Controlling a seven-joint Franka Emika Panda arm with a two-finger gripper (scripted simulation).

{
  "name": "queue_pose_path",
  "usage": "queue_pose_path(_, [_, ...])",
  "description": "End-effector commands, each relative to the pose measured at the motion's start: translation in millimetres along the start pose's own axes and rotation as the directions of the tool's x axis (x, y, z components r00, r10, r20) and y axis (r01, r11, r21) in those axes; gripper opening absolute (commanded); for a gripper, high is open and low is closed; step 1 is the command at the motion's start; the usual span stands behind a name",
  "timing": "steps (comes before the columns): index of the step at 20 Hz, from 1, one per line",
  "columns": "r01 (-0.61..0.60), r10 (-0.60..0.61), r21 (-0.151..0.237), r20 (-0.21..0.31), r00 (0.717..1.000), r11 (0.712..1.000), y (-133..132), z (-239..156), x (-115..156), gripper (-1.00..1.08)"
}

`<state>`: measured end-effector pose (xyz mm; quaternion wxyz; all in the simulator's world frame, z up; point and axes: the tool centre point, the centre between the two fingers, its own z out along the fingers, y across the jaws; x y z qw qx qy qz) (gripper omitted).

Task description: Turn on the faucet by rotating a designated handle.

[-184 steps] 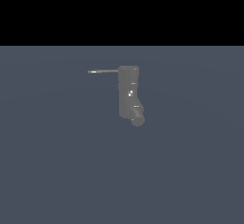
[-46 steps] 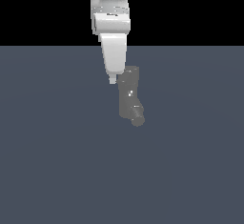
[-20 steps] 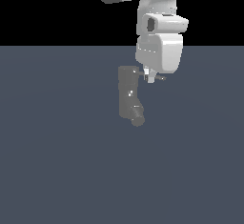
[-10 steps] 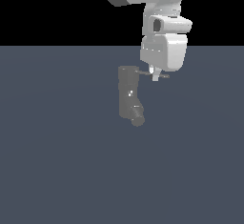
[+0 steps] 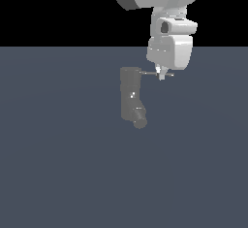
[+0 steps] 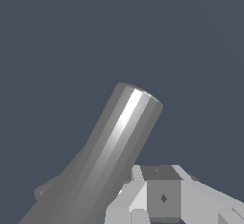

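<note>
A flat slate-blue floor (image 5: 58,173) is being shown under a black backdrop, and nothing else is being carried on it but the fixture. The faucet (image 5: 130,96) is standing near the middle of that floor, a dull grey blocky column with a rounded spout knob (image 5: 140,123) at its lower end. The handle (image 5: 149,73) is being held out sideways from the column's top toward the exterior view's right, a thin dark rod with a lighter tip.

The turning step is judged to be in hand: the rod is being engaged at its outer end, not merely approached. The claw (image 5: 162,74) is being held from above at the handle's tip, on the side away from the column, with the white arm (image 5: 169,38) rising over it. Whether the rod is being pinched or only pushed cannot be told. The fingertips are small in the exterior view, and in the wrist view a grey cylinder is slanting up from the lower left while only the claw's body (image 6: 162,197) is being seen. So the width of the opening cannot be told either, nor whether anything is being gripped.

For the next move, a sweep about the column's upright axis is judged to be called for, with contact kept near the tip so that the rod is being carried round and not slipped past. The height would need to be kept level with the rod.
</note>
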<state>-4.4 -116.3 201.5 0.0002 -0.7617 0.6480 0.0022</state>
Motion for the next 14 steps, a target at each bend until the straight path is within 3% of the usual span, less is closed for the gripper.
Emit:
queue_pose_path(1, [-0.014,0.014,0.003,-0.003,1.000,1.000,-5,0,14,-1.00])
queue_pose_path(14, [-0.025,0.025,0.003,-0.003,1.000,1.000,-30,0,47,-1.00])
